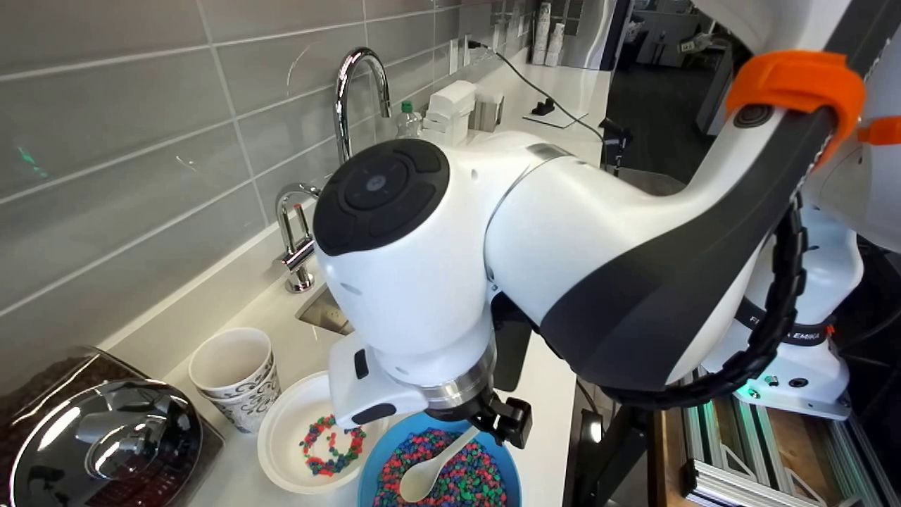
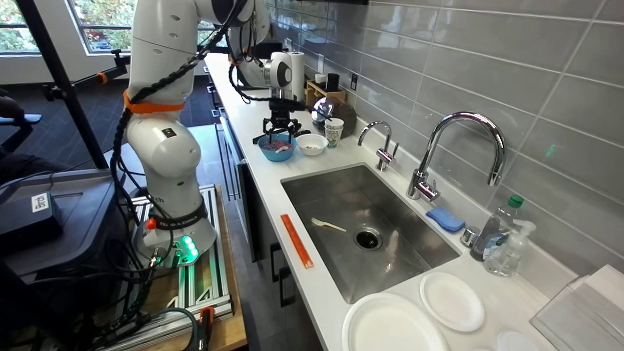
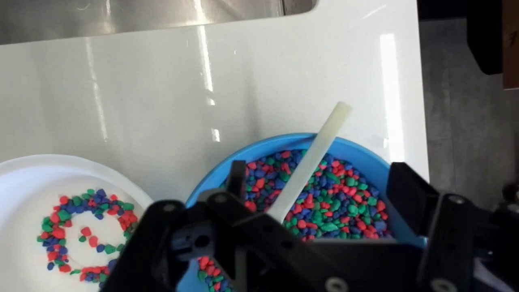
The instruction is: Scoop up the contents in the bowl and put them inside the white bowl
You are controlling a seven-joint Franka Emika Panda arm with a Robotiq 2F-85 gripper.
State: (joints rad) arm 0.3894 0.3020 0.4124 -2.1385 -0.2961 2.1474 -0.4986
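Observation:
The blue bowl [image 1: 512, 461] stands on the counter, holding a heap of small red, blue and green bits [image 3: 336, 202]. It also shows in the wrist view [image 3: 279, 142] and an exterior view [image 2: 277, 155]. A pale plastic spoon [image 1: 431, 470] lies in it, its handle [image 3: 312, 162] over the rim. The spoon's head is hidden in the wrist view. The white bowl [image 3: 61, 165] stands beside it with some bits on its floor; it shows in both exterior views [image 1: 285, 458] [image 2: 312, 148]. My gripper [image 3: 320, 180] is open above the blue bowl [image 2: 280, 138], fingers either side of the handle, apart from it.
Stacked patterned cups [image 1: 239, 384] stand by the white bowl. A shiny metal lid or pan [image 1: 105, 451] is beyond them. The sink [image 2: 360, 209] with faucets lies along the counter, holding a fork [image 2: 327, 224]. White plates [image 2: 390, 326] and an orange strip [image 2: 296, 241] lie on the counter.

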